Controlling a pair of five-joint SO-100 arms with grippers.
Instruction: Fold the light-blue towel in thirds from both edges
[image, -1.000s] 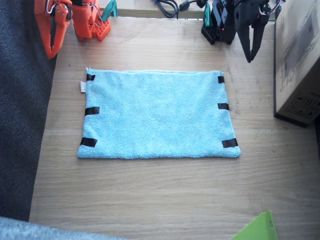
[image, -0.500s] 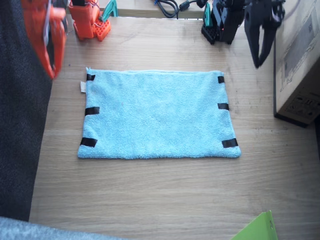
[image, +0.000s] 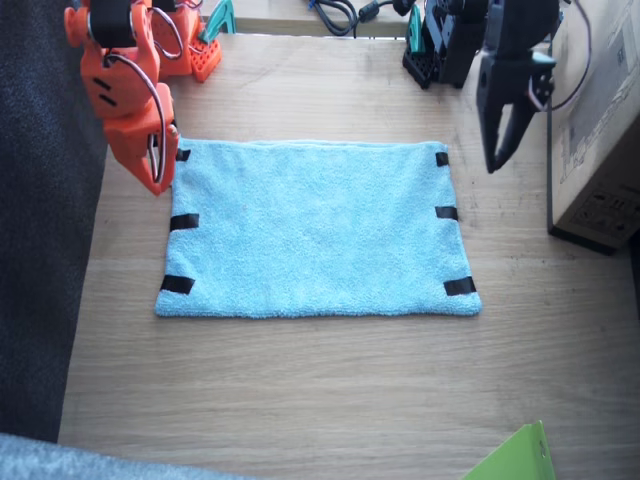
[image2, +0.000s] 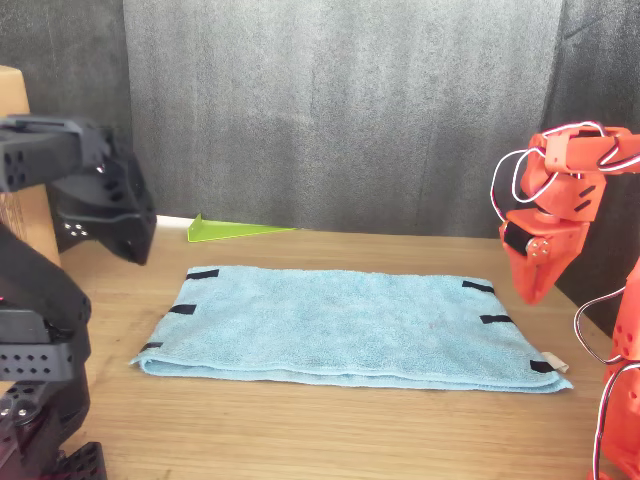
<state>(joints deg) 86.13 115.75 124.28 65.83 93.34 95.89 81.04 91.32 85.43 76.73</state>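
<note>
the right gripper (image: 158, 165), jaws pressed together, and the left gripper (image: 497, 140), slightly spread, hover beside the light-blue towel (image: 315, 230), lying flat, both folds undone.

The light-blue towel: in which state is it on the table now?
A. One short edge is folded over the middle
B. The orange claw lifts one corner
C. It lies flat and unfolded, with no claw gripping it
C: the light-blue towel lies spread flat, black strips showing at both short edges, and neither claw grips it.
</note>
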